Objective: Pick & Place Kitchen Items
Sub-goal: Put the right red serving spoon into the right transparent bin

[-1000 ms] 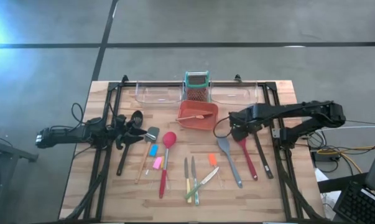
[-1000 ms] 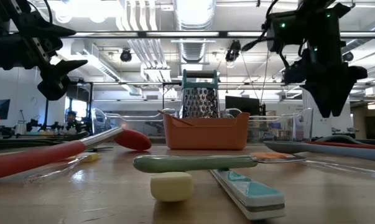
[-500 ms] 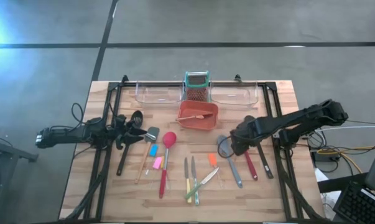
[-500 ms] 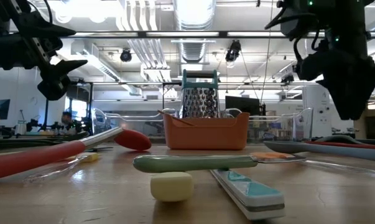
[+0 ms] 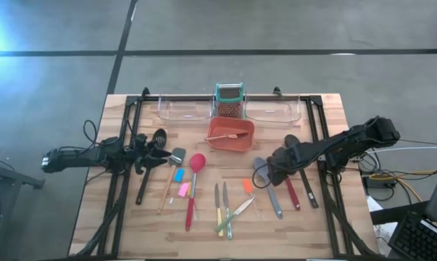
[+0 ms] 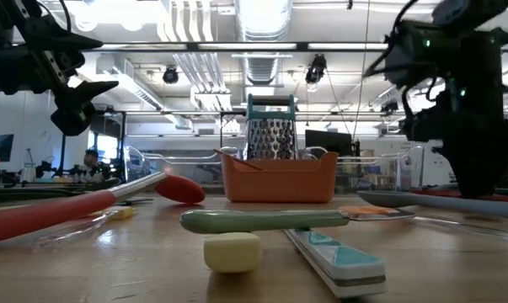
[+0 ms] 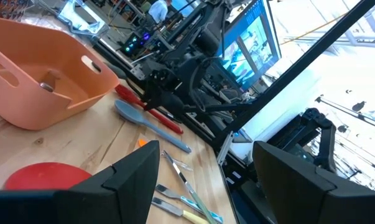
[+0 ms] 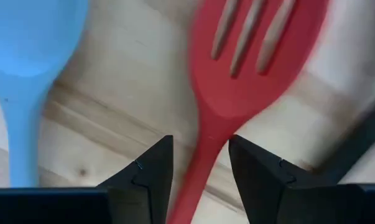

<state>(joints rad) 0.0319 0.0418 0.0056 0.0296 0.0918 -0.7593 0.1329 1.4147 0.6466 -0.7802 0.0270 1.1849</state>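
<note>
Since a second ago the right hand (image 5: pixel 274 172) has dropped from beside the bin (image 5: pixel 230 134) to the counter (image 5: pixel 117 210), over the red slotted spatula (image 8: pixel 249 68). Its fingers (image 8: pixel 151 167) stand open astride the spatula's neck, beside the grey-blue spoon (image 8: pixel 25 56); only the wrist view shows that straddle. The other utensils lie mid-counter with bare wood around them. The left hand (image 5: pixel 151 154) hovers open over the black spoon (image 5: pixel 150 172).

The red slotted spatula (image 8: pixel 237 81) is cut off by the right wrist view's edges, as is the blue spoon (image 8: pixel 22 68). From above, its head is hidden under the right gripper (image 5: pixel 275 168).
</note>
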